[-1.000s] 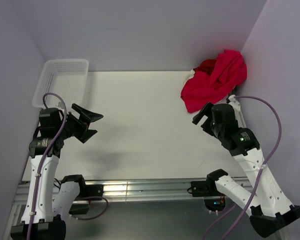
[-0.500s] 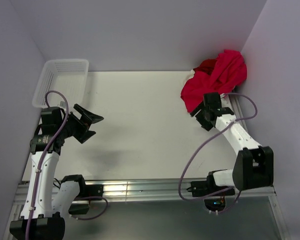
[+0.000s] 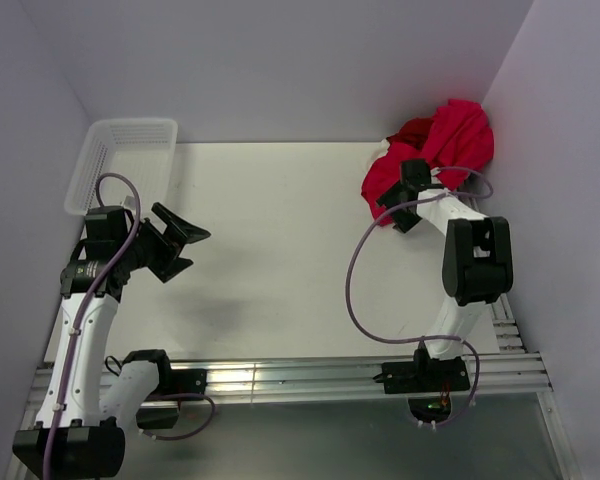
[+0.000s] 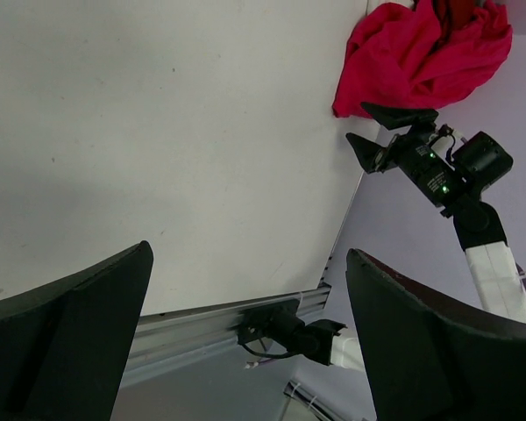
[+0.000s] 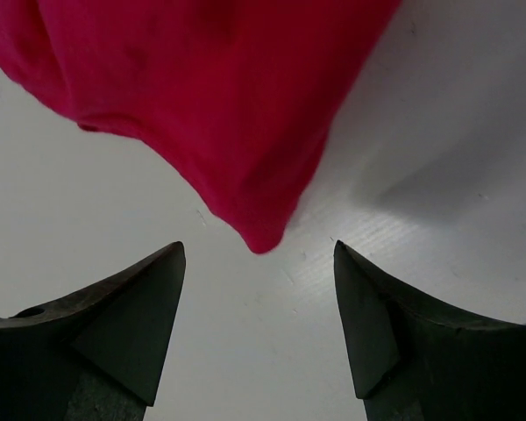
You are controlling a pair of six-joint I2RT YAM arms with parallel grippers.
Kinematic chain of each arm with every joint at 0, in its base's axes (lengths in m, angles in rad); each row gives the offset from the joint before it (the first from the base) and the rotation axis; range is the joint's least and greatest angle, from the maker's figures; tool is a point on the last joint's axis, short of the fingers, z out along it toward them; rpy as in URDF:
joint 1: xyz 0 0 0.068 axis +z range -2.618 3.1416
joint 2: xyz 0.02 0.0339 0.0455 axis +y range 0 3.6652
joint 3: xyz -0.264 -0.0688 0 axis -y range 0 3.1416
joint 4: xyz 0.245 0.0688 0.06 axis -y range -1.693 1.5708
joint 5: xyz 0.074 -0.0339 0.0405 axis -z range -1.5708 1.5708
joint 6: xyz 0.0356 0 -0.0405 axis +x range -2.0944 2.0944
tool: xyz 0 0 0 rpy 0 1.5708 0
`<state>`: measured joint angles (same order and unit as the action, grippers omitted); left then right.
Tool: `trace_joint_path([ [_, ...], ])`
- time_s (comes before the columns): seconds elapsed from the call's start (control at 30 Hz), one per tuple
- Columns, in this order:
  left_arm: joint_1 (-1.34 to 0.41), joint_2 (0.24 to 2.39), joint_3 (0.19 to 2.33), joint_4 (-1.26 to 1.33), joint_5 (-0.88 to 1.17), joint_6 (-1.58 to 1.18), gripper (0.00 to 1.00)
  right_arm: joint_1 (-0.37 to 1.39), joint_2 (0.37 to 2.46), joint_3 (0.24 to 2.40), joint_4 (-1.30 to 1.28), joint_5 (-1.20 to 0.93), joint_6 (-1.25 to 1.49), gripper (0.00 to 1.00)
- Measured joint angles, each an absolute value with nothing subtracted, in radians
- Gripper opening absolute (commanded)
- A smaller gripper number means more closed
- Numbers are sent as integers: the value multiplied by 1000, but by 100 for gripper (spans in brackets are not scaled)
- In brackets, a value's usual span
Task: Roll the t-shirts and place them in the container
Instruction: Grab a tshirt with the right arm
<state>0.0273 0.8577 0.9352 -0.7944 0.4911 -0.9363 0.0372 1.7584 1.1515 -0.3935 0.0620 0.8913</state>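
The step in hand is judged to be the first pick: a shirt has to be drawn out of the heap before any rolling can be done. The crimson t-shirt is bunched in the far right corner of the tabletop, draped partly up the side wall, with a dark red t-shirt tucked behind it. The white mesh basket is set in the far left corner, well apart from the cloth.

The right fingers are spread apart and nothing is held between them. In the right wrist view, a pointed fold of the crimson cloth hangs down into the mouth of the gap, level with the two tips and roughly centred. Whether that fold is lying on the tabletop or lifted slightly off it cannot be told from this angle.

For a clean grasp, the fingers should be advanced a little further over the fold, so that more than its very tip is caught, and closed only then. A single layer should be taken if possible, so that the dark red shirt is not dragged along.

The left fingers are also held wide and empty, raised above the left half of the tabletop, far from the shirts.
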Motion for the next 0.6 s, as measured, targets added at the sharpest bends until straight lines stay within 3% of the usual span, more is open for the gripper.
trace_joint_path([
  [0.23, 27, 883, 978, -818, 474, -927, 98, 36, 1917, 1315, -385, 67, 893, 73],
  [0.3, 26, 888, 981, -830, 472, -924, 98, 36, 1949, 1335, -383, 74, 892, 62],
  [0.37, 26, 896, 986, -839, 472, -919, 98, 36, 1967, 1335, -383, 83, 893, 60],
  [0.5, 26, 912, 1005, -853, 465, -911, 98, 36, 1980, 1338, -386, 86, 884, 13],
  [0.57, 26, 912, 1007, -853, 464, -911, 98, 36, 1984, 1344, -390, 81, 876, 0],
  [0.6, 26, 911, 1007, -853, 464, -911, 98, 36, 1984, 1345, -391, 73, 868, 0],
])
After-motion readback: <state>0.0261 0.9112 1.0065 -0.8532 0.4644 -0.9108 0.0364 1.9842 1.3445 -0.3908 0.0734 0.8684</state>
